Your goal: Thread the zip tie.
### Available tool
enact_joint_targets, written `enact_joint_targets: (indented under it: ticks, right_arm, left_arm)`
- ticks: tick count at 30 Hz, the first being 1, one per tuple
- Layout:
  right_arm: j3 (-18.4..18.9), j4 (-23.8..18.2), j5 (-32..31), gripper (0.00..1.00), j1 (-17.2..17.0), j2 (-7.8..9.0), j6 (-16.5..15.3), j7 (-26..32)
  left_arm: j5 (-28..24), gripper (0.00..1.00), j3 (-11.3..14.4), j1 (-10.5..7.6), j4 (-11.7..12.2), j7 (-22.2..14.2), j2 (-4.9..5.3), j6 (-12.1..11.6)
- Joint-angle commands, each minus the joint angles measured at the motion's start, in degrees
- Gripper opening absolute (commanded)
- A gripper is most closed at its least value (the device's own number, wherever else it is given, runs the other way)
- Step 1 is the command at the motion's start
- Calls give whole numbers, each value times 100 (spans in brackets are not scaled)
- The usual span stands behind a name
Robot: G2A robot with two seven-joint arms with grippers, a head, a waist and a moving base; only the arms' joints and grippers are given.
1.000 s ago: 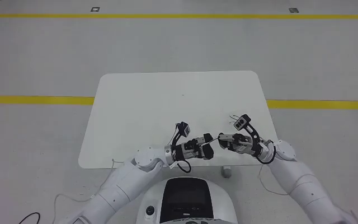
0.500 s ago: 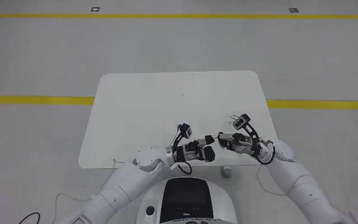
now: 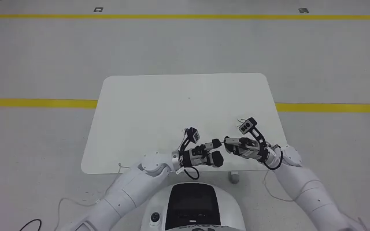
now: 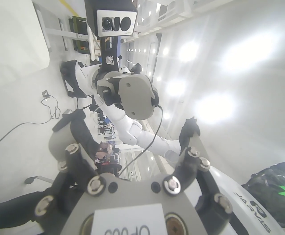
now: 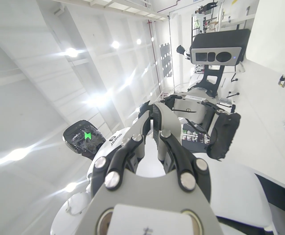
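Both arms are meeting well above the near strip of the white table [image 3: 173,104], a little to the right of its middle, with their tips facing each other and close together.

The left pincer [image 3: 216,151] is standing wide open. In the left wrist view its two black-padded fingers [image 4: 78,131] are spreading far apart, with nothing caught between the pads.

The right pincer [image 3: 228,143] is hanging just beyond those open fingertips and pointing back at them. It is closed down to a narrow slit, and in the right wrist view its two fingers [image 5: 167,118] are lying almost flat against each other.

The zip tie [image 4: 160,124] is showing as a thin black strap. It is coming out beside the tip of the right pincer, which is pinching it. From there it is curving across the gap and running down between the left pincer's open fingers toward that pincer's base. It seems to be touching neither of those fingers, though the strap is too thin to be sure.

A small camera box [image 4: 115,21] is sitting on a black bracket above the right pincer. Yellow lines [image 3: 46,103] are crossing the pale floor on either side of the table.
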Motion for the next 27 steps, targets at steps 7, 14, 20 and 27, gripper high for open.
enact_joint_targets:
  ticks: [7, 14, 20, 27]
  right_arm:
    - [1, 77, -408, 0, 46, -15, 89, -77]
    - [90, 95, -603, 0, 17, -8, 131, -118]
    - [199, 96, -811, 0, -15, 17, 183, -115]
    - [299, 61, -1187, 0, -48, 56, 204, -120]
  left_arm:
    - [-165, 100, -57, -12, 42, -59, -11, -3]
    - [-112, 100, -129, 7, 24, -47, -5, -3]
    - [-62, 100, -165, 34, 1, -24, -1, -3]
    - [-27, 100, -190, 51, -15, -11, 0, -3]
